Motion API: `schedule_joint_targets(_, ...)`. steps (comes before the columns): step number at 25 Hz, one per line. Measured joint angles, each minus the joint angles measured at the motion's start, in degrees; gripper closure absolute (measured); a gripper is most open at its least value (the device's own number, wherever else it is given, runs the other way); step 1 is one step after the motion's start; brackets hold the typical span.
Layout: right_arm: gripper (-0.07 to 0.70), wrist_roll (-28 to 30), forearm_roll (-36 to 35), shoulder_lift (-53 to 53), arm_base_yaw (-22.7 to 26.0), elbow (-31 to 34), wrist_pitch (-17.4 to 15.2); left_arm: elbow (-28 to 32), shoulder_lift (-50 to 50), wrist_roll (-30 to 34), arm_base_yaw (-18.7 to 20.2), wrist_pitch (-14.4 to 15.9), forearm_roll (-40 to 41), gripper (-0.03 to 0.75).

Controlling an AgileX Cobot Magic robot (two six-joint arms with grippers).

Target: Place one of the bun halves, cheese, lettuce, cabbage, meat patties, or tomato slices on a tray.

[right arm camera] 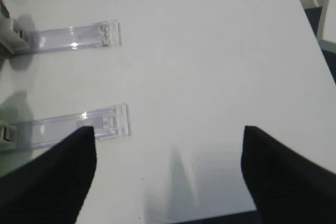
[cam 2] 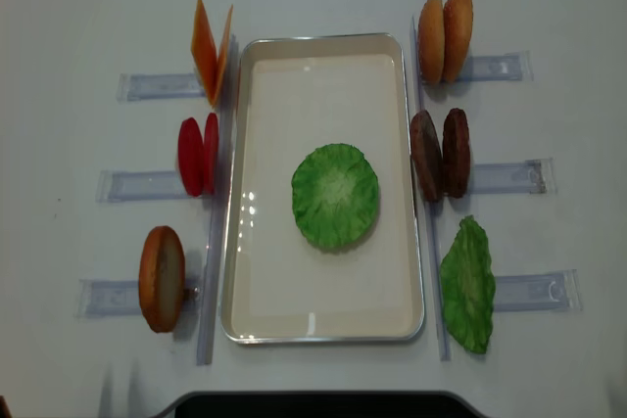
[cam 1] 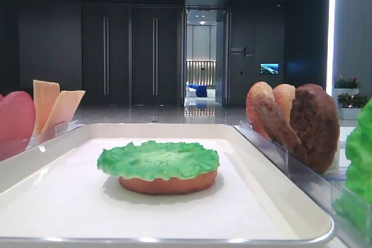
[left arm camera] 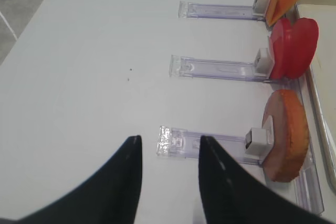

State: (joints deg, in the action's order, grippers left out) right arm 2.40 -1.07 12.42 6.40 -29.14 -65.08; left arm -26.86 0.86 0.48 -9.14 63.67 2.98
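The ruffled bright green plastic lettuce point(cam 2: 335, 195) is lying on a golden-tan bun half point(cam 1: 168, 182) mid-tray point(cam 2: 323, 325); right gripper point(right arm camera: 168, 174) is being held wide and empty, rightward of the tray, nearer the spare lettuce

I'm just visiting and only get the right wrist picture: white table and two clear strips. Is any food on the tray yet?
Observer: Yes. A lettuce leaf lies in the middle of the tray.
Operator: Only the leaf?
Observer: No. The low front view shows it resting on a bun half.
Operator: What's the other arm doing?
Observer: Its wrist view shows the left gripper open and holding nothing, beside the clear rack that carries a second bun half.
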Motion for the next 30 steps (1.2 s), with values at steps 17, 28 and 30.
schedule_joint_targets(17,0.092,3.02,-4.52,-12.88,-0.45,0.09,0.11,0.0,0.0,0.04,0.0,0.0,0.0,0.433)
schedule_joint_targets(28,0.092,2.78,-4.07,-12.88,-1.06,0.09,0.11,0.0,0.0,0.04,0.0,0.0,0.0,0.433)
schedule_joint_targets(30,0.092,2.78,-4.07,-12.88,-1.06,0.09,0.11,0.0,0.0,0.04,0.0,0.0,0.0,0.433)
